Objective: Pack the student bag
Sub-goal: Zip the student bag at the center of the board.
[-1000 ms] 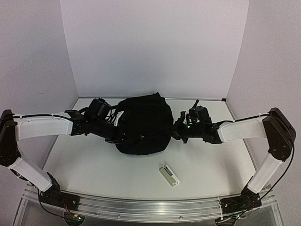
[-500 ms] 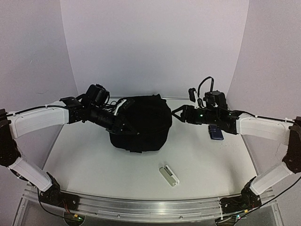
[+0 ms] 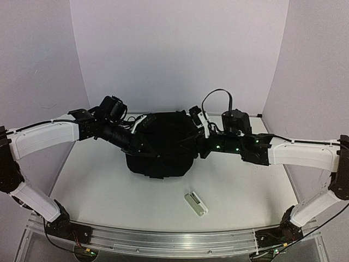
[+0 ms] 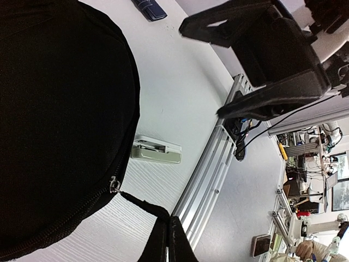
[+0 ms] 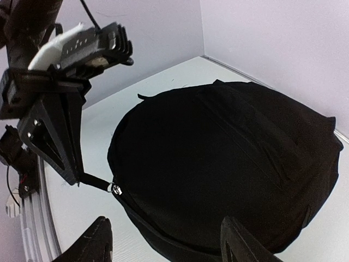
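The student bag is a big black backpack lying mid-table, filling the left wrist view and the right wrist view. My left gripper sits at the bag's near-left edge, shut on the black zipper pull strap, which runs taut from the metal slider. Its closed tips pinch the strap's end. My right gripper hovers over the bag's right side, open, with its fingertips spread above the fabric and nothing between them.
A small white and green box-like item lies on the table in front of the bag. A dark blue item lies at the far right. White walls close in the back and sides, and the aluminium rail runs along the near edge.
The right gripper opened, pulled away to the right and lifted, then swung back left over the bag. The left gripper kept hold of the zipper pull and rose slightly.
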